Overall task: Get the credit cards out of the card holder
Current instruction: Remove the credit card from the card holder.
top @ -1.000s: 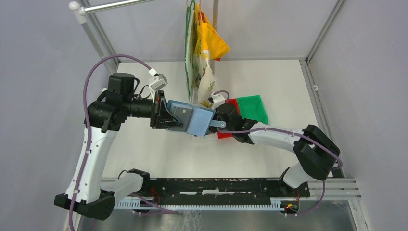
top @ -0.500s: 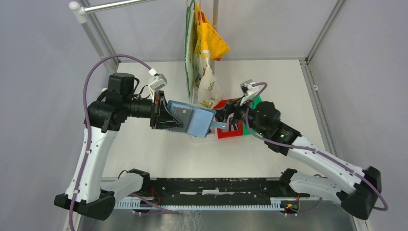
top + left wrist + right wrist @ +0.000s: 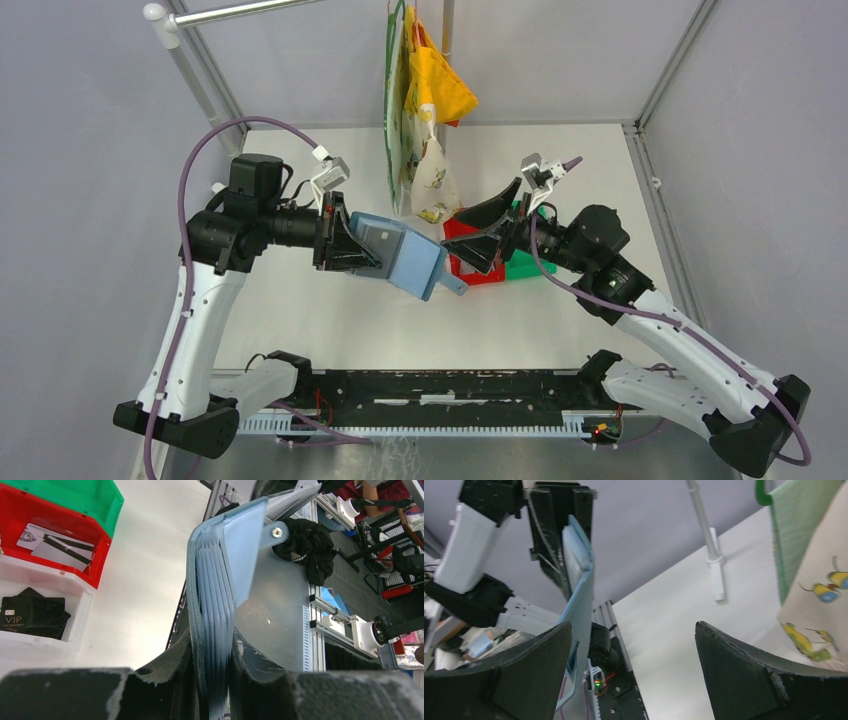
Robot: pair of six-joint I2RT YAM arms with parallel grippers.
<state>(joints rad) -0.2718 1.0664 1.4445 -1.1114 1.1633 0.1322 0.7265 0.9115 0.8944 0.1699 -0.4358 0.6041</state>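
R end effector (image 3: 470,232) now wide open, empty, backed off card holder (image 3: 408,262); L end effector (image 3: 215,680) still clamps it.

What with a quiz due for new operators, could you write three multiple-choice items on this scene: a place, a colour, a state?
1. The black VIP card lies in the: A white bin; B red bin; C green bin.
2. The card holder is: A red; B teal-blue; C yellow.
3. The right tool is: A open, empty; B shut on a card; C shut on the holder.
Key: 1A, white walls surround it; 2B, blue cover and leaves; 3A, fingers wide apart, nothing between.
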